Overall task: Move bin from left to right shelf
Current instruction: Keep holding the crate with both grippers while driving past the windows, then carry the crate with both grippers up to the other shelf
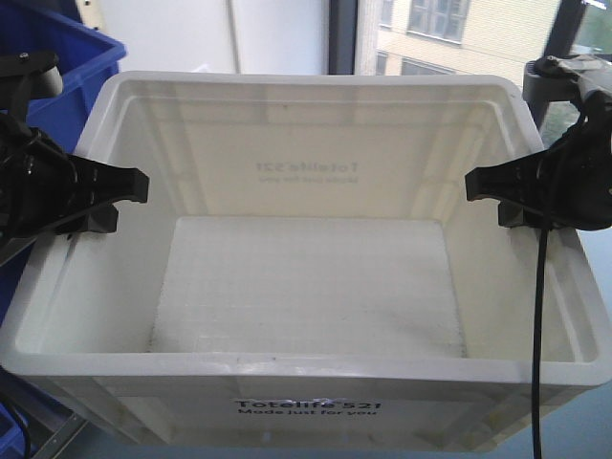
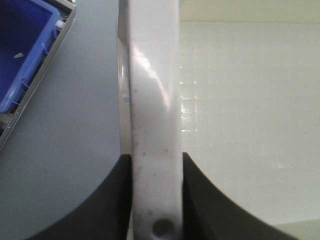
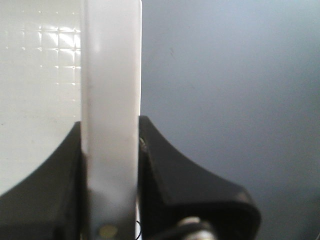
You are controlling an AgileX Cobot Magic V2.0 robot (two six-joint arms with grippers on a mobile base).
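The bin (image 1: 306,88) is a large white tote that fills the front view, empty, with black "Totelife 521" print on its near wall. My left gripper (image 1: 120,196) is shut on the bin's left rim, one finger inside and one outside. In the left wrist view that rim (image 2: 152,90) runs straight up between the black fingers (image 2: 107,200) of the left gripper (image 2: 156,157). My right gripper (image 1: 492,196) is shut on the right rim the same way. The right wrist view shows that rim (image 3: 111,60) pinched in the right gripper (image 3: 111,122).
A blue plastic bin (image 1: 57,67) stands behind and left of the tote, and it also shows in the left wrist view as a blue bin (image 2: 22,55) in a metal frame. Grey floor (image 3: 225,90) lies beneath. A window (image 1: 459,38) is behind.
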